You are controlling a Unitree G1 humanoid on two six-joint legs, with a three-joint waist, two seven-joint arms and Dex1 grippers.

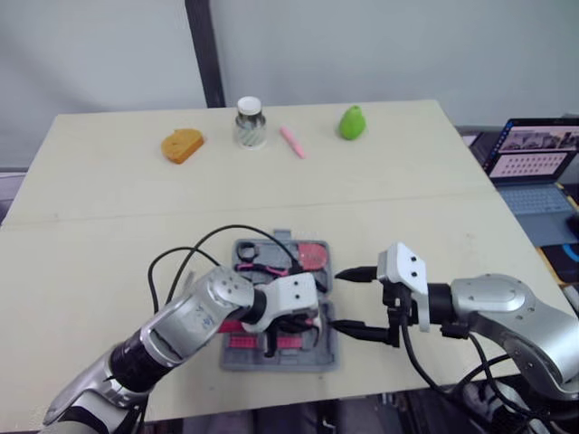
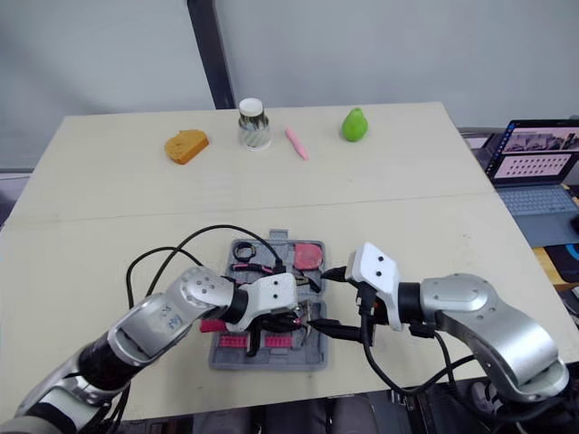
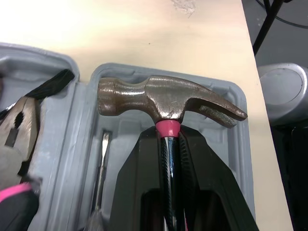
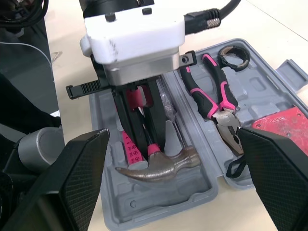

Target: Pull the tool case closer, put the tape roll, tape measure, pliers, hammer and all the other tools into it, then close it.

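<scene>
Tool case [image 1: 298, 363] lies open on the tabletop [image 1: 407, 208], close to its front edge, between the two arms. The left arm comes in from the front left with the elbow bent and the wrist over the case's front half. The left gripper [image 3: 169, 144] is pinched on the handle of the hammer [image 3: 168, 98] just below the head. The head is held above the moulded recess at the case's right end. The right arm reaches in from the right with its forearm level. The right gripper [image 1: 336, 300] is spread wide and empty at the case's right edge, its fingers pointing at the case. The case holds one pair of pliers [image 4: 219, 101], one tape roll [image 4: 234, 57] and one tape measure [image 4: 276, 124].
</scene>
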